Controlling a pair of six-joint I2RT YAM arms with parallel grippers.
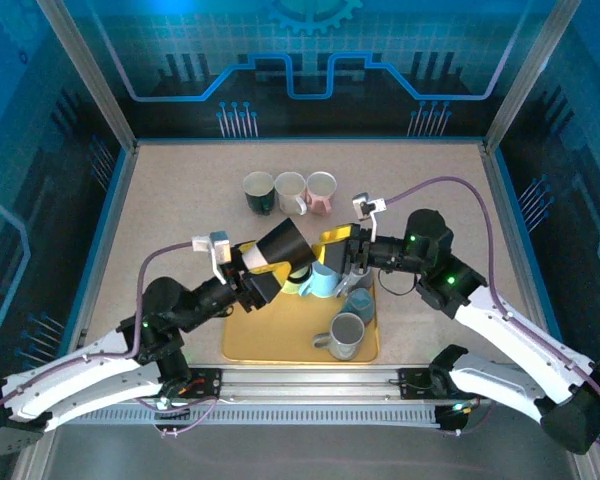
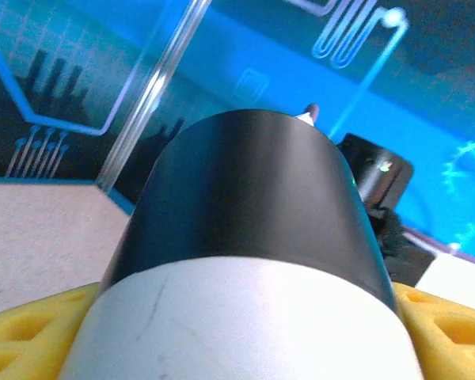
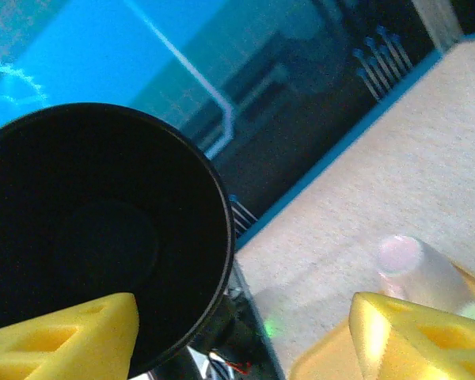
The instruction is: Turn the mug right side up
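Top external shows me the left gripper [image 1: 263, 272] clamped around the black mug [image 1: 285, 245], holding it above the far left part of the yellow tray [image 1: 270, 345]. The mug is tipped on its side with its mouth aimed toward the right gripper [image 1: 332, 252]. On the right wrist camera I see that gripper's yellow fingers [image 3: 63, 336] spread wide with nothing clasped between them, the mug's dark opening just ahead and one finger overlapping its rim.
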